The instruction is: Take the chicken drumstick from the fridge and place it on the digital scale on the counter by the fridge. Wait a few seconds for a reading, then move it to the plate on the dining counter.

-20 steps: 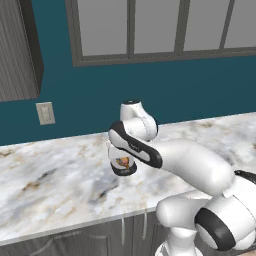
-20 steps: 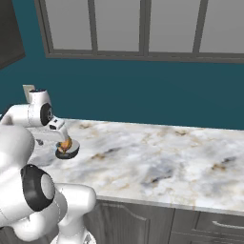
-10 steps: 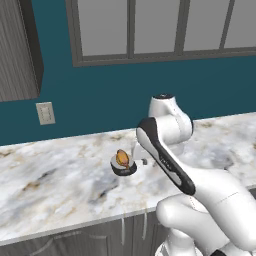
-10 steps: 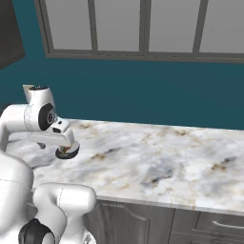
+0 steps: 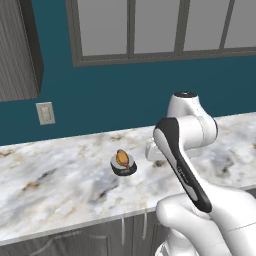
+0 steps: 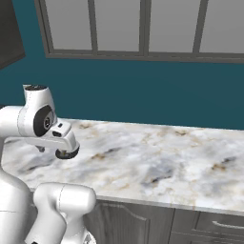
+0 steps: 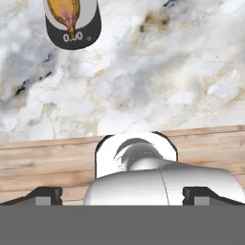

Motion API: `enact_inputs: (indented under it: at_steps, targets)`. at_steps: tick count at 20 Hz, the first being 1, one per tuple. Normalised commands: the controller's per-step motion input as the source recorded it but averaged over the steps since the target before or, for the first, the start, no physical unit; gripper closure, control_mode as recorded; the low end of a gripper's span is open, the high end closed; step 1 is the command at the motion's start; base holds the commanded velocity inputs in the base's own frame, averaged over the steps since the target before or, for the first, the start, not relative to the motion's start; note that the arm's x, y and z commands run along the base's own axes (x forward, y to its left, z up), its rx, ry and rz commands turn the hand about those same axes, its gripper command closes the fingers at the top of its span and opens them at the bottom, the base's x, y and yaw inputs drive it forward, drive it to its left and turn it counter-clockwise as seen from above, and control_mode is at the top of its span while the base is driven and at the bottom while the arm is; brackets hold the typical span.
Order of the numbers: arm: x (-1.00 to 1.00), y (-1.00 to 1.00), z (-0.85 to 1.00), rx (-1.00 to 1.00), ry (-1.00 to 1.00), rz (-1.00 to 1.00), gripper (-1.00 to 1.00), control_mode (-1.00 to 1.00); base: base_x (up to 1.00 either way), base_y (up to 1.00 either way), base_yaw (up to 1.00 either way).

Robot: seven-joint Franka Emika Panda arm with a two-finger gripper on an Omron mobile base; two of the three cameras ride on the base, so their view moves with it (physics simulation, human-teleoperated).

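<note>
The chicken drumstick (image 5: 121, 158) (image 7: 66, 13), golden-brown and glossy, lies on the small black digital scale (image 5: 124, 169) (image 7: 81, 36) on the marbled counter (image 5: 60, 185). The scale's display reads 0.00 in the hand view. My gripper (image 7: 123, 195) is open, its tips far apart with nothing held. It hangs back from the scale over the counter's front edge. In the right base view my hand covers most of the scale (image 6: 66, 154). The fridge, the plate and the dining counter are out of view.
A teal wall with a grey-framed window (image 5: 150, 30) backs the counter. A wall socket (image 5: 46, 113) sits at the left below a dark upper cabinet (image 5: 17, 50). My white arm (image 5: 185, 165) stands right of the scale. Wooden floor (image 7: 48, 158) shows past the counter edge.
My gripper has let go of the drumstick, which now rests on the scale. The arm has swung right and back from the scale.
</note>
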Motion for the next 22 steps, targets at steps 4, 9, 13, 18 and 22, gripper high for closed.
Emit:
enact_inputs:
  at_steps: [4,9,13,18,22]
  targets:
    - [0.00,0.00,0.03,0.00,0.00,0.00,-1.00,-1.00,0.00,0.00,0.00]
    - [0.00,0.00,0.00,0.00,0.00,0.00,-1.00,-1.00,0.00,0.00,0.00]
    - [0.00,0.00,0.00,0.00,0.00,0.00,-1.00,-1.00,0.00,0.00,0.00]
    - [0.00,0.00,0.00,0.00,0.00,0.00,-1.00,-1.00,0.00,0.00,0.00]
    - [0.00,0.00,0.00,0.00,0.00,0.00,-1.00,-1.00,0.00,0.00,0.00]
